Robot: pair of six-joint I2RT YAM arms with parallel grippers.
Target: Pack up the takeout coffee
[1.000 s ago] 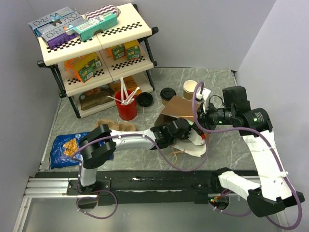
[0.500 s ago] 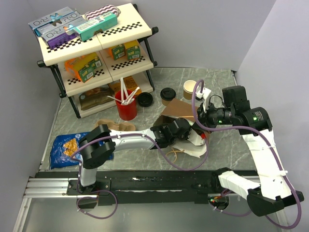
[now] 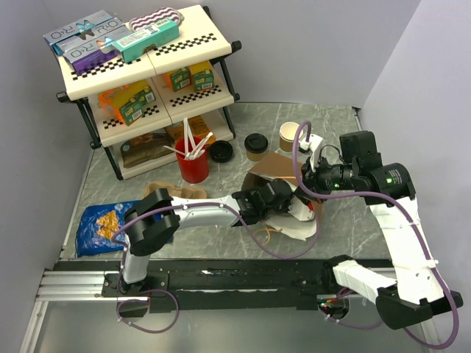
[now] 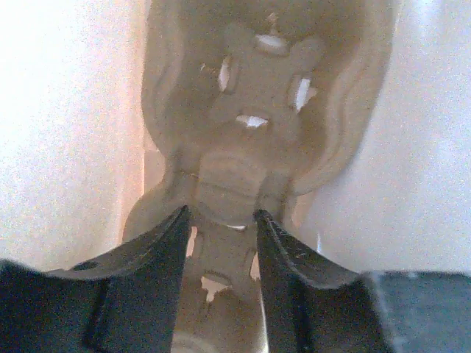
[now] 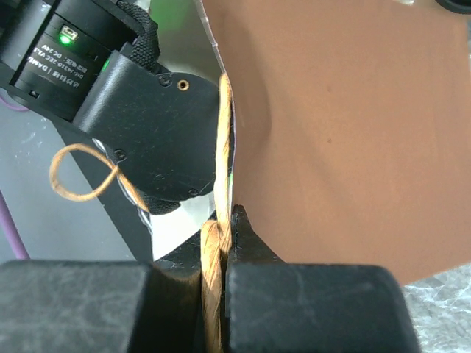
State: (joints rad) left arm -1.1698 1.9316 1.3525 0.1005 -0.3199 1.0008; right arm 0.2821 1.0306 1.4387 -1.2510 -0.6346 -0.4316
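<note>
The takeout coffee [image 3: 255, 145], a tan cup with a black lid, stands on the table behind a brown paper bag [image 3: 274, 166] that stands upright. My right gripper [image 5: 223, 217] is shut on the bag's twine handle [image 5: 224, 132] and holds the mouth up. My left arm's wrist [image 3: 259, 200] reaches into the bag. Inside it, my left gripper [image 4: 221, 215] straddles the middle neck of a pulp cup carrier [image 4: 257, 110]. The fingers [image 4: 165, 246] stand apart, and I cannot tell whether they press the carrier.
A lidless tan cup [image 3: 289, 135] stands right of the coffee and a loose black lid [image 3: 221, 151] lies left of it. A red cup of white sticks [image 3: 193, 165], a three-tier shelf [image 3: 147, 81], a blue snack bag [image 3: 99, 224] and another pulp carrier [image 3: 176, 191] fill the left side.
My left arm has pushed slightly further right into the bag. The bag's upper flap has sagged a little. The right gripper keeps its hold on the handle.
</note>
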